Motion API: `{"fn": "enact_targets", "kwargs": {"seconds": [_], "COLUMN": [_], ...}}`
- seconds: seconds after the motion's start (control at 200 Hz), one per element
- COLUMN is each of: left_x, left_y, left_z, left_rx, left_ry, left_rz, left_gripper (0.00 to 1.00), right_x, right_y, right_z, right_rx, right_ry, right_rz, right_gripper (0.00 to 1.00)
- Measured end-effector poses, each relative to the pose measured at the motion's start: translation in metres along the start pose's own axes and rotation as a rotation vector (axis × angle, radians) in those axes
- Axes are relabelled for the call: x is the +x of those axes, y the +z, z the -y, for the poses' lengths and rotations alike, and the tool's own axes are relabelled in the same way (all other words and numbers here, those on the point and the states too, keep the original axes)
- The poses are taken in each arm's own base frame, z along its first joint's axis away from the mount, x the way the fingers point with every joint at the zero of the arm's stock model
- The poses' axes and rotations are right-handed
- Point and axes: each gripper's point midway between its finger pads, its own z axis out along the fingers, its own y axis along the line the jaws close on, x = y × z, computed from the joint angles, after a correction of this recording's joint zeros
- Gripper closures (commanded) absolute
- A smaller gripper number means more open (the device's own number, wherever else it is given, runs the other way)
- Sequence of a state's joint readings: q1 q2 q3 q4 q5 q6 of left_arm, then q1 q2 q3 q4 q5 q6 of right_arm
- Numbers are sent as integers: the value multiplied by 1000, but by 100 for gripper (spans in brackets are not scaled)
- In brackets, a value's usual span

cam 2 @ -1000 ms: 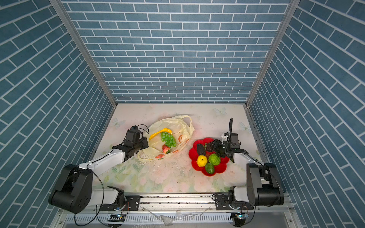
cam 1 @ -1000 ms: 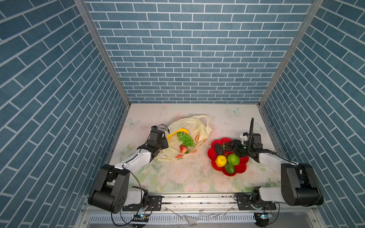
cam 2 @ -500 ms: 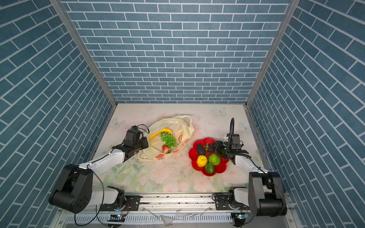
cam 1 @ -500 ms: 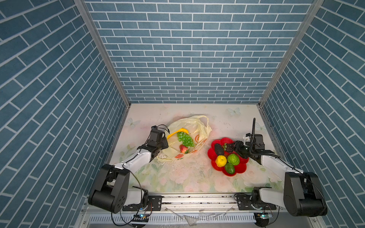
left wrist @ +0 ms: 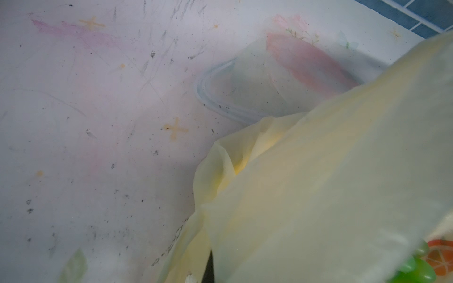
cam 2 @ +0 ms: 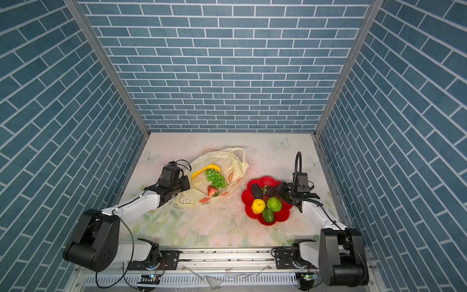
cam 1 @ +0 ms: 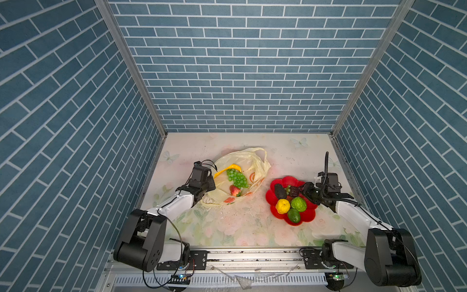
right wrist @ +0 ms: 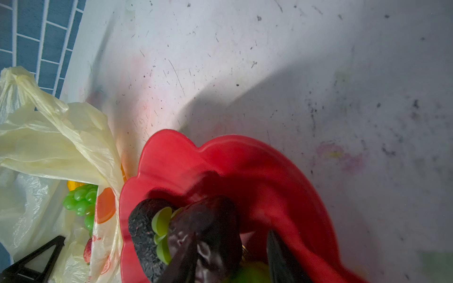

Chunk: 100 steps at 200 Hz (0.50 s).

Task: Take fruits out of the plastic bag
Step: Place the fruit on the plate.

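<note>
Three fruits lay in the plastic bag — left gripper seemingly pinched its rim open, right gripper gaped half-wide over the red plate.

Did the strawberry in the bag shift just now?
No. The strawberry stays put in the plastic bag, still just nearside of the green grapes.

Cream-yellow, orange-printed bag; red plate; blue brick-patterned walls

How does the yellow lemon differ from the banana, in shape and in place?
The lemon is round; the banana is long and curved. The lemon lies on the red plate; the banana lies inside the plastic bag. Both are yellow.
</note>
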<state>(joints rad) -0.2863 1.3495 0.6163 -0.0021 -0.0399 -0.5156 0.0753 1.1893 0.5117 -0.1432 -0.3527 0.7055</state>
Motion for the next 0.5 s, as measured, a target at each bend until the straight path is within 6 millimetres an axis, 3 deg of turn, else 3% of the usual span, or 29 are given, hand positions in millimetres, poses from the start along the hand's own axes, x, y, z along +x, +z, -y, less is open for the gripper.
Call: {"fn": "enact_targets", "kwargs": {"seconds": [0.27,0.5], "left_x": [1,1], "left_y": [1,1], "left_z": [0,0], "left_rx": [-2,-2], "left_ry": [0,0], "left_rz": [-3,-3], "left_gripper": [100,100], "right_x": [0,8], "right_y": [5,9], "right_z": [3,19], "right_rx": [10,79], "right_ry": [3,17], "right_rz": [-5,-35], "right_gripper": [53,53]}}
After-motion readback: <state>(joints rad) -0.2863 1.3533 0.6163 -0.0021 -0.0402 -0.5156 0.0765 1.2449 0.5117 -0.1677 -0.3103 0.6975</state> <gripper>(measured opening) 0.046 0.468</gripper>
